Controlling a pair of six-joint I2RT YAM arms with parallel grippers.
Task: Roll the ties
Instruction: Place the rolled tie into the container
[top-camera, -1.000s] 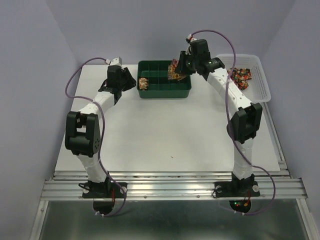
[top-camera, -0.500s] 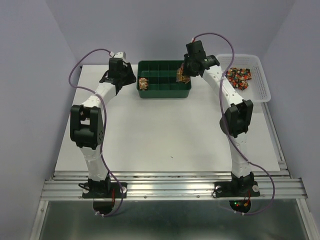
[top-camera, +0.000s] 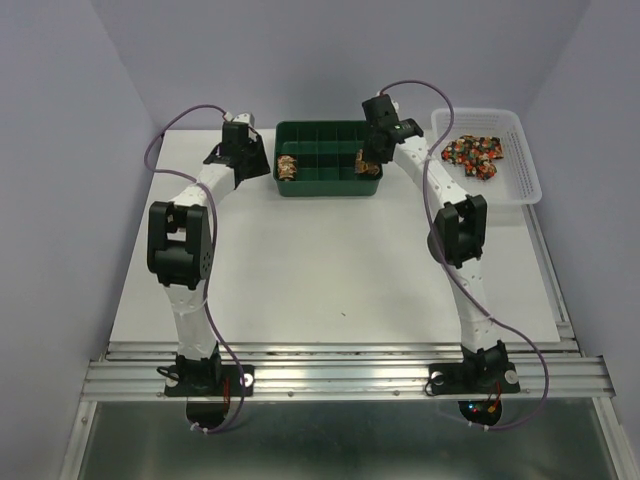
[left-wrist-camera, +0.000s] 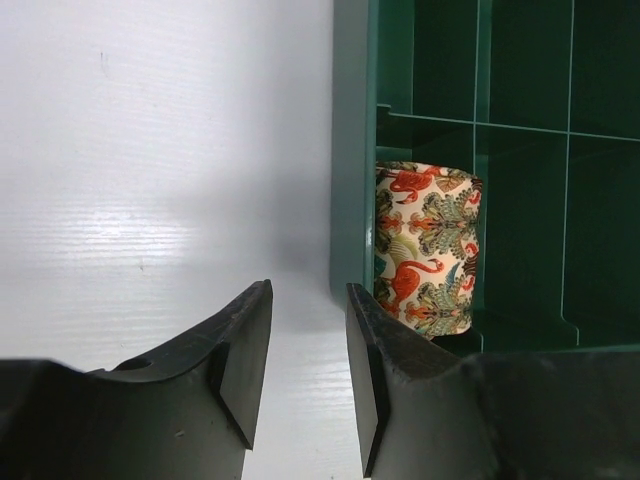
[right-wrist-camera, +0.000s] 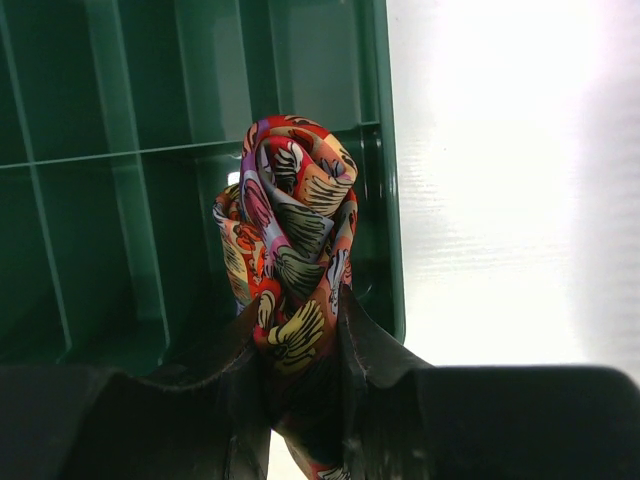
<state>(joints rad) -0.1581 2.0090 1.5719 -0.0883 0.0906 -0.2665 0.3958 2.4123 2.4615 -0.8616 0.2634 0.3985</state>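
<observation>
Centre frame, the right gripper pinches a rolled tie over a right-edge compartment of the green tray, apparently to seat it upright, while the left gripper hovers parted and empty outside the tray's left wall.

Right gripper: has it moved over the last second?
Yes. The right gripper, shut on a rolled tie, has shifted nearer, from over the green tray's back part to its near right corner.
</observation>
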